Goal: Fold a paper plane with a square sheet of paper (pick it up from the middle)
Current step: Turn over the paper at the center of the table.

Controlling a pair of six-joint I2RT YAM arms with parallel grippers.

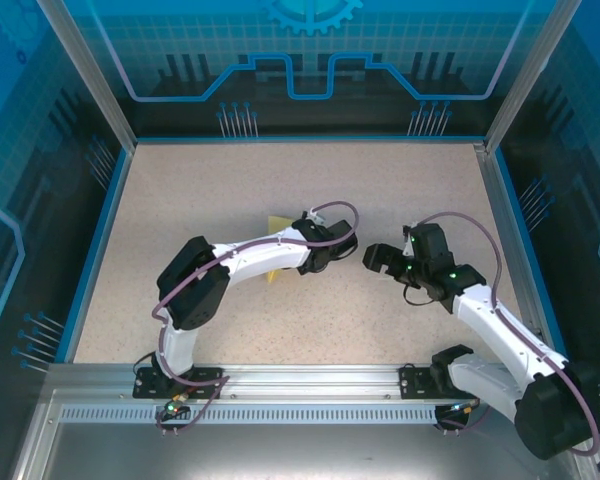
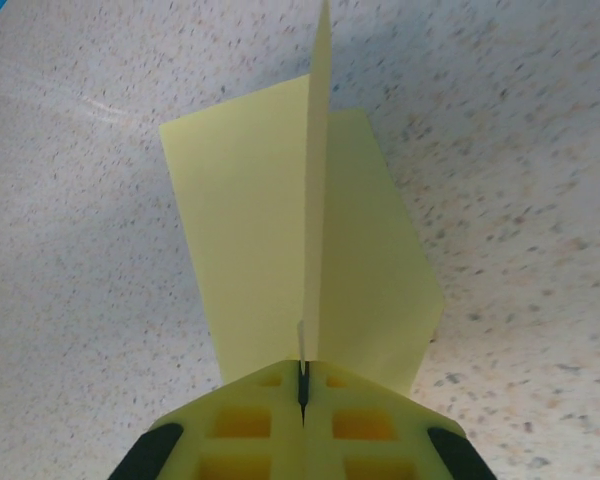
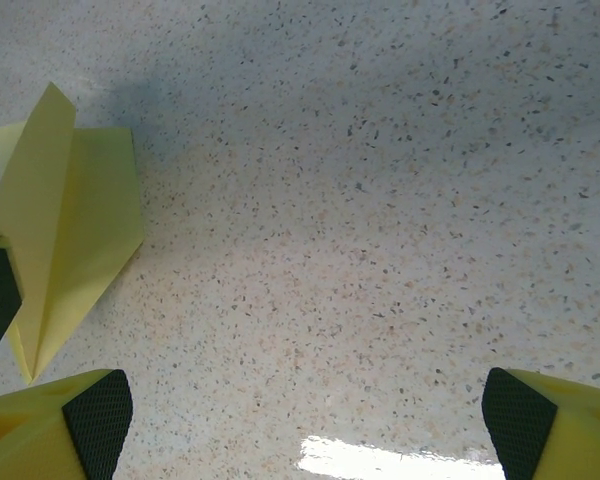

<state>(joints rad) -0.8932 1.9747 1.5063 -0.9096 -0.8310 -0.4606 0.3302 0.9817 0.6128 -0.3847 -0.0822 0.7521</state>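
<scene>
While the top view is read for counts, it gives two arms and one paper plane (image 1: 276, 224), pale yellow, just left of frame centre on the speckled table (image 1: 230, 180).

Left arm (image 1: 195, 290): elbow at lower left, forearm running right across the plane. From the left wrist, the left gripper (image 2: 302, 385) has its jaws pressed together, pinching the plane's upright centre fold at bottom centre, with the wings spread to either side.

Right arm (image 1: 500, 335): reaches from lower right toward centre. The right gripper (image 1: 375, 258) has its jaws spread wide over the table, apart from the plane.
</scene>
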